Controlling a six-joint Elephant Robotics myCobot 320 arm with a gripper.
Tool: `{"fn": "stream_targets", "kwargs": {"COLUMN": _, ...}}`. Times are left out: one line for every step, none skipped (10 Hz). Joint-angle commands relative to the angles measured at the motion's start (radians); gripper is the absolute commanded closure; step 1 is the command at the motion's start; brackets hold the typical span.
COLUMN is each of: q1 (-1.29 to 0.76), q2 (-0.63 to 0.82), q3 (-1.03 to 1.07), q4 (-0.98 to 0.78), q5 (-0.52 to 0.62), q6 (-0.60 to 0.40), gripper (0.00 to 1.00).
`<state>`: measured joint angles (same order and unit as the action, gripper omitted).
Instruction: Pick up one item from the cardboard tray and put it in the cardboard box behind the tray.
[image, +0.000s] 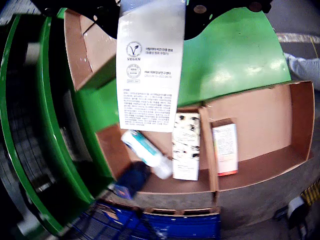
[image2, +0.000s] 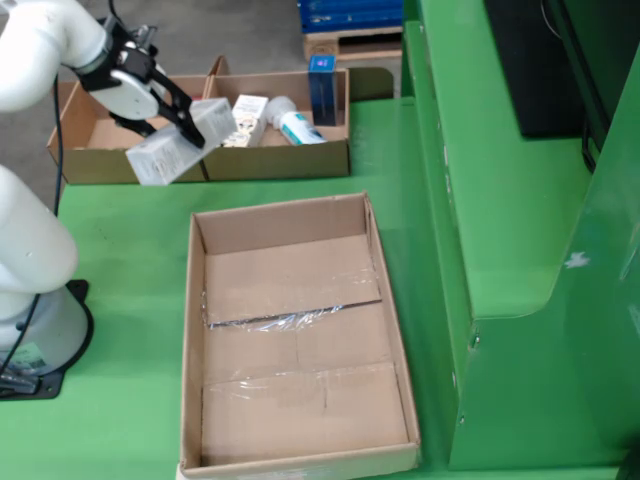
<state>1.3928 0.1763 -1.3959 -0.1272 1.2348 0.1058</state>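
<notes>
The white arm (image2: 45, 45) is reached out over the cardboard box behind the tray (image2: 280, 165), and a grey-white carton (image2: 180, 140) is clamped in the gripper (image2: 180, 125) above the box's front edge, long axis tilted. A tube (image2: 295, 125) and small boxes (image2: 247, 118) are left inside; the cardboard tray (image2: 300, 340) is sat in front.

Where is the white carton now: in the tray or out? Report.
Out: the pincer holds the white carton above the cardboard box.

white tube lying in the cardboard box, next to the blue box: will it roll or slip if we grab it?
Probably rolls: the white tube looks round and lies on its side between the patterned carton and blue box. Its surface looks glossy, so it may slip. Likely somewhat squashy; grip gently.
</notes>
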Motion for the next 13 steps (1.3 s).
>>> {"fn": "stream_targets", "kwargs": {"q1": 0.070, "q2": -0.260, "q3": 0.406, "q4": -0.081, "q5": -0.005, "q6": -0.007, "gripper": 1.00}}
{"fn": "stream_targets", "kwargs": {"q1": 0.067, "q2": -0.363, "q3": 0.556, "q4": -0.133, "q5": -0.004, "q6": 0.000, "gripper": 1.00}}
{"fn": "stream_targets", "kwargs": {"q1": 0.063, "q2": -0.470, "q3": 0.721, "q4": -0.199, "q5": -0.003, "q6": 0.000, "gripper": 1.00}}
{"fn": "stream_targets", "kwargs": {"q1": 0.063, "q2": -0.561, "q3": 0.871, "q4": -0.260, "q5": -0.004, "q6": 0.003, "gripper": 1.00}}
{"fn": "stream_targets", "kwargs": {"q1": 0.060, "q2": -0.652, "q3": 1.009, "q4": -0.310, "q5": -0.005, "q6": 0.004, "gripper": 1.00}}
{"fn": "stream_targets", "kwargs": {"q1": 0.049, "q2": -0.840, "q3": 1.366, "q4": -0.483, "q5": 0.000, "q6": -0.002, "gripper": 1.00}}
{"fn": "stream_targets", "kwargs": {"q1": 0.033, "q2": -0.903, "q3": 1.396, "q4": -0.370, "q5": -0.010, "q6": -0.040, "gripper": 1.00}}
{"fn": "stream_targets", "kwargs": {"q1": 0.030, "q2": -0.918, "q3": 1.396, "q4": -0.326, "q5": -0.017, "q6": -0.052, "gripper": 1.00}}
{"fn": "stream_targets", "kwargs": {"q1": 0.032, "q2": -0.926, "q3": 1.396, "q4": -0.287, "q5": -0.026, "q6": -0.063, "gripper": 1.00}}
{"fn": "stream_targets", "kwargs": {"q1": 0.038, "q2": -0.924, "q3": 1.396, "q4": -0.273, "q5": -0.037, "q6": -0.064, "gripper": 1.00}}
{"fn": "stream_targets", "kwargs": {"q1": 0.038, "q2": -0.924, "q3": 1.396, "q4": -0.273, "q5": -0.037, "q6": -0.064, "gripper": 1.00}}
{"fn": "stream_targets", "kwargs": {"q1": 0.038, "q2": -0.924, "q3": 1.396, "q4": -0.273, "q5": -0.037, "q6": -0.064, "gripper": 1.00}}
{"fn": "stream_targets", "kwargs": {"q1": 0.067, "q2": -0.866, "q3": 1.396, "q4": -0.319, "q5": -0.070, "q6": -0.035, "gripper": 1.00}}
